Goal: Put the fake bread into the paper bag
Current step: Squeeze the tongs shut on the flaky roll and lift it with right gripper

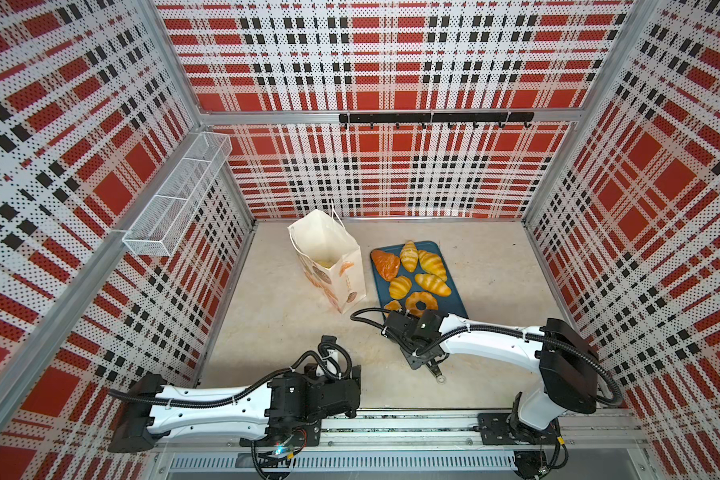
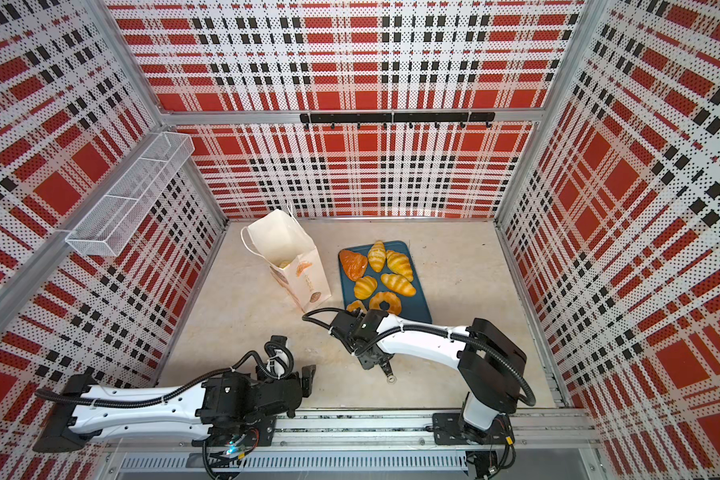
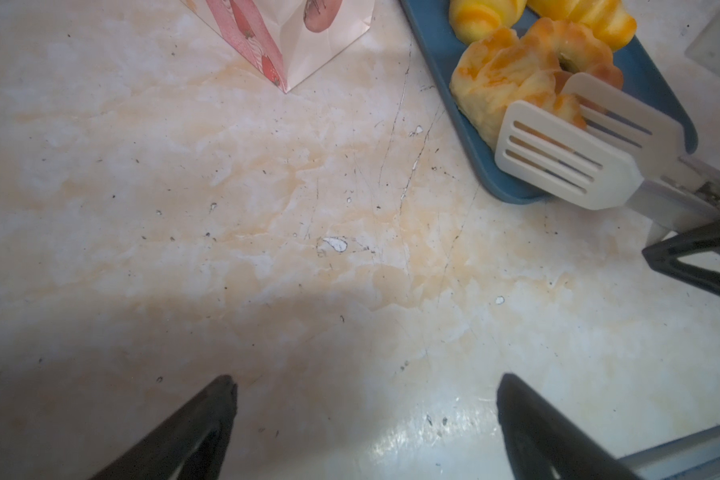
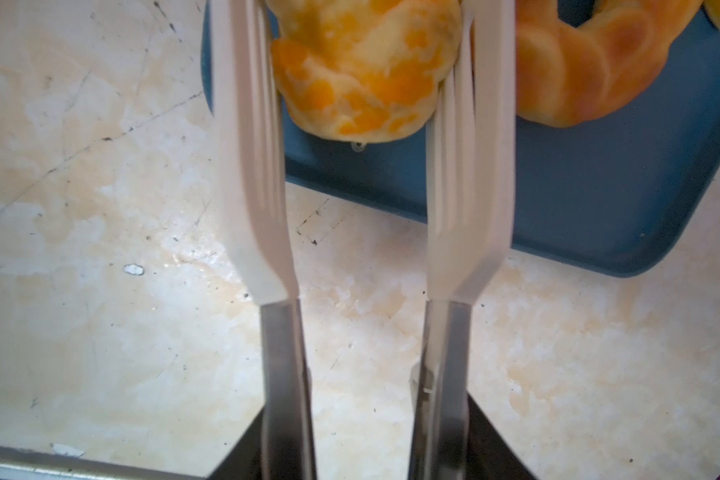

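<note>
Tongs at the tray: my right gripper (image 4: 366, 451) clamps the metal handles of a pair of white slotted tongs (image 4: 466, 174). Their two blades stand on either side of a small yellow bun (image 4: 362, 70) at a corner of the dark-blue tray (image 4: 599, 199). The blades look pressed close against the bun's sides, though blur keeps me from saying whether they truly pinch it. In both top views this plays out just below centre frame, where the bun sits at the tray's lower left corner, just left of the ring doughnut (image 1: 421, 303). My right arm reaches in from the lower right. The rest of the fake bread (image 1: 433, 284) lies higher on the tray: striped croissants (image 1: 432, 264), a rounded shell-shaped roll (image 1: 400, 286) and a darker orange-brown triangular piece (image 1: 385, 264) at the tray's upper left. The paper bag (image 1: 346, 282) stands upright with its mouth open just left of the tray, not touching it. A pale yellow shape lies at its bottom, and I cannot make out what it is. My left gripper (image 3: 366, 386) hangs over the bare marbled table (image 3: 267, 208) with its jaws spread wide and nothing between them. In its wrist view the bag's lower corner, the tray and the tongs' blades fill the upper part of the frame, well apart from my left fingertips.
</note>
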`<state>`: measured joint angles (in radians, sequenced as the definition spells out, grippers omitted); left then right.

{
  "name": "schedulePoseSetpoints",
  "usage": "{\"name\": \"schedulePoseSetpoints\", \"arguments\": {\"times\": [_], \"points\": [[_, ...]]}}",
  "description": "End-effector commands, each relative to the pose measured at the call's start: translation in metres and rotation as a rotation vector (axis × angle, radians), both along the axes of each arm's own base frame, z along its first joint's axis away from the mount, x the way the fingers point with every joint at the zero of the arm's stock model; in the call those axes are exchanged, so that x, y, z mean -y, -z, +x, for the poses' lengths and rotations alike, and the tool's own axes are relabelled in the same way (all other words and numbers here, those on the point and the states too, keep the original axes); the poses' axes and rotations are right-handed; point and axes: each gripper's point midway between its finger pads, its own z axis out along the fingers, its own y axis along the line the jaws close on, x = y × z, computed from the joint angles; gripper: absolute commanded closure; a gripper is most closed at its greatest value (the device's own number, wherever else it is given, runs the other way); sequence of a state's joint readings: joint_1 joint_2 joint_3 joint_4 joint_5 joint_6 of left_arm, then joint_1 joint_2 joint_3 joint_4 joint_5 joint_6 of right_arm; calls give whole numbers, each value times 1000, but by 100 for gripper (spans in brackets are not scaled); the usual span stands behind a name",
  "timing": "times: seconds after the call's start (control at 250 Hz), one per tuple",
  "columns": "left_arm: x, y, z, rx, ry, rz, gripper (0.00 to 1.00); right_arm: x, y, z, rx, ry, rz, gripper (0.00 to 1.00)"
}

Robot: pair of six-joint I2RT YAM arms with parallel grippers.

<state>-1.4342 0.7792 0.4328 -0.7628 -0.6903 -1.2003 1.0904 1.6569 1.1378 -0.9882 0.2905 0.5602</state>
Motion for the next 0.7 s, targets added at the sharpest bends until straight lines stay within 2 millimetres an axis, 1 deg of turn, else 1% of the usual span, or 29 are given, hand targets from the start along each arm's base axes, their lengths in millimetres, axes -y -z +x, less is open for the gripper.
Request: {"name": "schedulePoseSetpoints", "arguments": {"times": [0.0,0.216,0.356,0.696], "points": [[-1,-9,4,34,-24,-18,1,-9,-9,6,15,-4,23,51],[0,-11,4,36,-21,-22,1,-9,-13,6,27,-1,43,58],[0,-10,4,34,-21,-25,1,-9,-17,6,38,0,67,59],[3,-30,9,83,-19,-74,1,-11,-33,10,63,-12,139,63]]}}
